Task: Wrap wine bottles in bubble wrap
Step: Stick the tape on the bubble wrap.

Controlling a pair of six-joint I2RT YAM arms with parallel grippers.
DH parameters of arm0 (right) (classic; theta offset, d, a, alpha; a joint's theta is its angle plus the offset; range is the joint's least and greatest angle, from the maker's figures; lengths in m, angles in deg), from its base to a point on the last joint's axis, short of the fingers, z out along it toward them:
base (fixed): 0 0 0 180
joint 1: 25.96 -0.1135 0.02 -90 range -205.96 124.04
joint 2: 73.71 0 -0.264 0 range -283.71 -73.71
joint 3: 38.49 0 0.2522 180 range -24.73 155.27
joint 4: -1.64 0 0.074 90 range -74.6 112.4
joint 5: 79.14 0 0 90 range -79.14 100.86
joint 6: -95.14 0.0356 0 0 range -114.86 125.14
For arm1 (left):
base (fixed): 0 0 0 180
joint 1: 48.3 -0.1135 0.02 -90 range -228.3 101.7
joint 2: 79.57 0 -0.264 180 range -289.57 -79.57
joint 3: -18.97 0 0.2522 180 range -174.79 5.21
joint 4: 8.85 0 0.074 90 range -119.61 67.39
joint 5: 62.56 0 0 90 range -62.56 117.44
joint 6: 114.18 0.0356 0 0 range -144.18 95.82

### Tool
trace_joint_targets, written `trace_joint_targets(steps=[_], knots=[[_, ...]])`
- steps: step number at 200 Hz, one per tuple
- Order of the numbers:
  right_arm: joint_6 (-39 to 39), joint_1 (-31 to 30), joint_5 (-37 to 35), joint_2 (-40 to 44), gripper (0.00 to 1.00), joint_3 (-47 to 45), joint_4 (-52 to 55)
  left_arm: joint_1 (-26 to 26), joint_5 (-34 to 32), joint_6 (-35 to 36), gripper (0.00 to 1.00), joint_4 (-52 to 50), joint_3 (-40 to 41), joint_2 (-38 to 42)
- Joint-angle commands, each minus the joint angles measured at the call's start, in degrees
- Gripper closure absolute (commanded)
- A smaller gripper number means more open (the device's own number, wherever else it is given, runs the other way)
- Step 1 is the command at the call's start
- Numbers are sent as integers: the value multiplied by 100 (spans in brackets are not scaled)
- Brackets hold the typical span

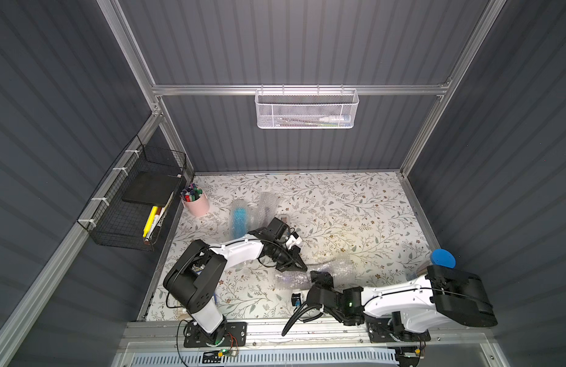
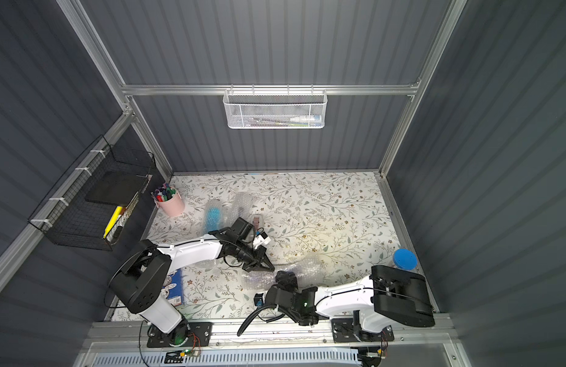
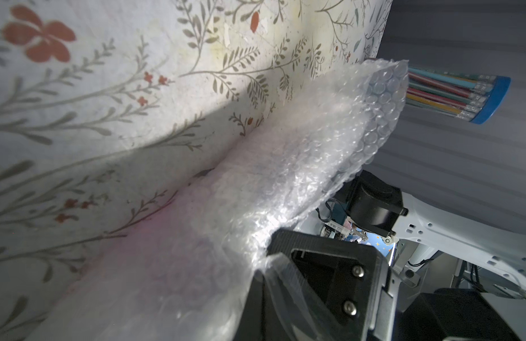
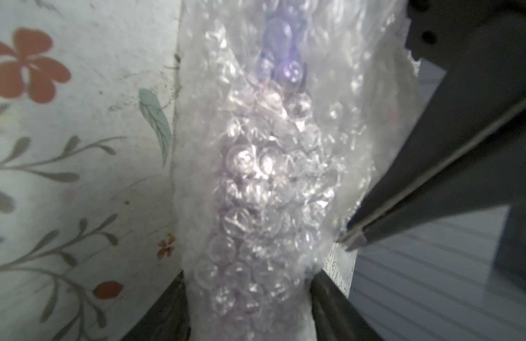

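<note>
Low down, nose to nose: left gripper [image 1: 300, 267] clamped on bubble wrap [image 1: 338, 264], right gripper [image 1: 319, 275] astride it, grip unclear.

White shells [image 1: 240, 249], black joint housings [image 1: 195, 279]. Black cables [image 1: 294, 321] looped behind the black fingers [image 1: 298, 263]. Two silver screws [image 3: 357, 271] just behind them.
</note>
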Motion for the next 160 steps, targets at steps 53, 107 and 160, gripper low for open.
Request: trace_joint_targets(steps=[53, 107, 160], knots=[[204, -28, 429, -206, 39, -43, 758, 191, 186, -250, 100, 259, 393, 120], [361, -30, 555, 113, 29, 69, 768, 198, -421, 211, 100, -382, 254, -149], [1088, 496, 1726, 1678, 12, 136, 1082, 198, -880, 418, 100, -622, 194, -307]])
